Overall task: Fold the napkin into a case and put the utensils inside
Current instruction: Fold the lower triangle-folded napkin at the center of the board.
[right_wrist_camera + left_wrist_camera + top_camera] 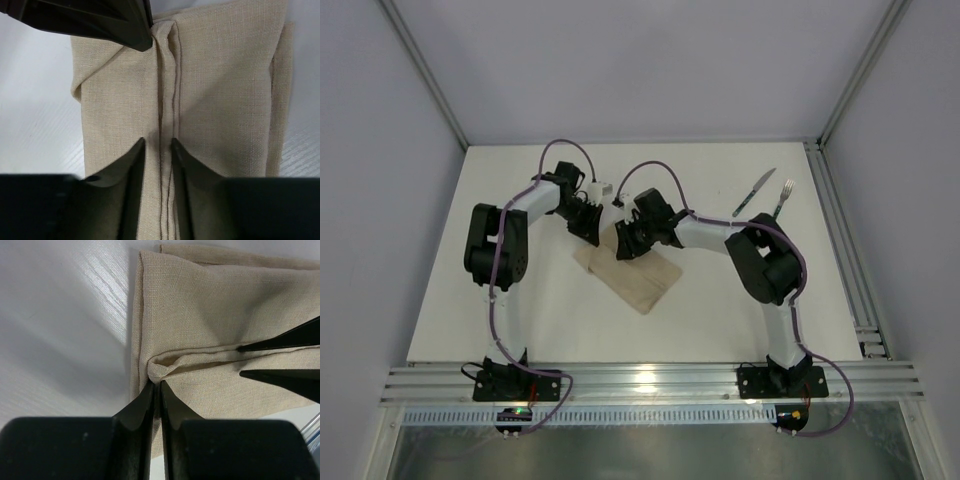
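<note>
The beige napkin (638, 278) lies folded into a narrow oblong at mid-table, with a raised crease along its length. My left gripper (156, 384) is shut on one end of that crease on the napkin (210, 300), and the cloth puckers into its tips. My right gripper (158, 141) is open and straddles the crease on the napkin (225, 90) further along, with a gap on each side. In the top view the left gripper (588, 230) and right gripper (623, 242) meet over the napkin's far end. The knife (753, 193) and fork (782, 199) lie side by side at the far right.
The left gripper's black finger (100, 22) shows at the top of the right wrist view. White table (520, 320) surrounds the napkin. Aluminium rails run along the table's right edge (845, 250) and near edge (650, 380).
</note>
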Motion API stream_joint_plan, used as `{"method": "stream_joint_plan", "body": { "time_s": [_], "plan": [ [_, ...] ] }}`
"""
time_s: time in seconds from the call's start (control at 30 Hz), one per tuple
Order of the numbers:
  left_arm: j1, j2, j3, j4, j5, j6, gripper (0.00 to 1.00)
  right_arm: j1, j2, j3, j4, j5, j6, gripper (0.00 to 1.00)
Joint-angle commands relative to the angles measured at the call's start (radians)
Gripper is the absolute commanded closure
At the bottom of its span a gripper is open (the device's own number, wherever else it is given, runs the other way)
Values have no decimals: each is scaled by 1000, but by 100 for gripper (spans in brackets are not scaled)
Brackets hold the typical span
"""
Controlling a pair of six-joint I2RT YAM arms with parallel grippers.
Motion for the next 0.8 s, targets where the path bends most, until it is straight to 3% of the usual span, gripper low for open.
{"method": "stream_joint_plan", "body": {
  "time_s": [0.0,0.13,0.17,0.27,0.4,0.53,0.67,0.77],
  "plan": [
    [-8,-10,17,8,11,-15,91,10,22,0,-26,72,-25,74],
    [-8,-22,17,12,15,-13,86,10,42,2,-58,86,-18,95],
    [-8,-27,17,12,18,-13,85,10,45,0,-60,86,-16,96],
    [-8,-39,17,9,41,-9,80,7,48,0,-61,72,-18,96],
    [5,-79,19,7,54,-1,67,-6,47,0,-60,59,-16,96],
    [37,-149,19,4,75,1,61,-12,54,2,-60,49,-18,96],
    [61,-208,-15,-41,51,47,59,-13,61,0,-55,37,-13,96],
    [66,-218,-86,-50,0,86,65,-13,61,-1,-54,35,-13,96]
  ]
}}
